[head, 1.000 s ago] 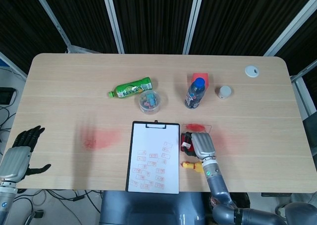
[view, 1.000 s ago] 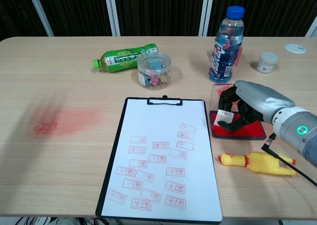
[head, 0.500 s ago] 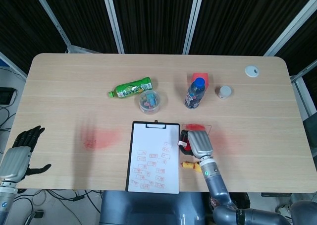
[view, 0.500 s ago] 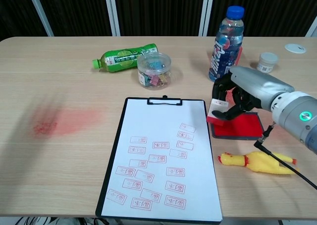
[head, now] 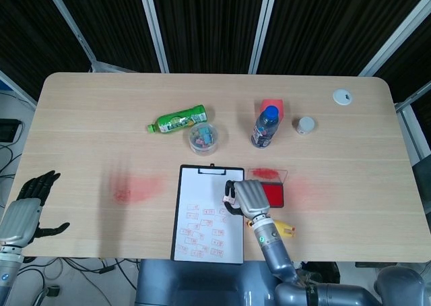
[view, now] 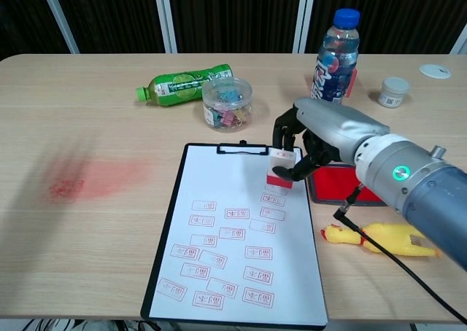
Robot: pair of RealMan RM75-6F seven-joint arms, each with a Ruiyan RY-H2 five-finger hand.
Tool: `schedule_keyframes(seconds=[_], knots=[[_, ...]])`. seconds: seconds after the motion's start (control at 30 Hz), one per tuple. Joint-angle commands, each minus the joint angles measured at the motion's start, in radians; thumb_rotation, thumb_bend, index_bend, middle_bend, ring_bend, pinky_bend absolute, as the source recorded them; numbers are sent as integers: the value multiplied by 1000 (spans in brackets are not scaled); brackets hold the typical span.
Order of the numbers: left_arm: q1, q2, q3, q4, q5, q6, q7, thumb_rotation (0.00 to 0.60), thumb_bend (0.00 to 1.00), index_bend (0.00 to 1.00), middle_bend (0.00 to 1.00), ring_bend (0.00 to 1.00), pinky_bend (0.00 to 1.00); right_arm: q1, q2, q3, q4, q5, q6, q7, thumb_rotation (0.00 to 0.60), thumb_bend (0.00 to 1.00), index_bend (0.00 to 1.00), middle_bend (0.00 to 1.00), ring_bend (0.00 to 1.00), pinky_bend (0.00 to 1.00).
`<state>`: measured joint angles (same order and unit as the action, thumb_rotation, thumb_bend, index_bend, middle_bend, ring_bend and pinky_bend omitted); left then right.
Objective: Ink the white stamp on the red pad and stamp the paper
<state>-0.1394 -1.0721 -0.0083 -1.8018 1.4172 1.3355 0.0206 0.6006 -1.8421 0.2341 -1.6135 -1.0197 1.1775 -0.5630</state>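
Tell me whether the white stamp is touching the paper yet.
Cannot tell. In the chest view the right hand holds the white stamp low over the paper, but no gap or contact shows plainly; in the head view the hand hides the stamp's base.

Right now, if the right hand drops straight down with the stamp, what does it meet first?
Probably the paper on the clipboard: the right hand holds the white stamp above its right edge, beside earlier prints.

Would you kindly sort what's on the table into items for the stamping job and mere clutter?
For the job: white stamp held by right hand, red pad, paper.
Lying about: green bottle, clip jar, water bottle, rubber chicken, small white jar.
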Motion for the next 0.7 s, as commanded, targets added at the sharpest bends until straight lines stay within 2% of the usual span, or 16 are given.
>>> schedule_keyframes(seconds=[0.03, 0.27, 0.7], knots=[[0, 1, 0, 0, 1, 0, -3, 600, 8, 0, 0, 0, 0, 18, -33, 7, 16, 9, -2, -11, 600, 1000, 858, 715, 769, 893], [-1, 1, -1, 4, 2, 1, -9, 600, 8, 0, 0, 0, 0, 44, -124, 38, 74, 27, 11, 1, 600, 1000, 858, 715, 769, 893], [-3, 4, 0, 4, 3, -3, -16, 600, 7, 0, 0, 0, 0, 52, -219, 50, 180, 22, 20, 64, 600, 1000, 858, 715, 769, 893]])
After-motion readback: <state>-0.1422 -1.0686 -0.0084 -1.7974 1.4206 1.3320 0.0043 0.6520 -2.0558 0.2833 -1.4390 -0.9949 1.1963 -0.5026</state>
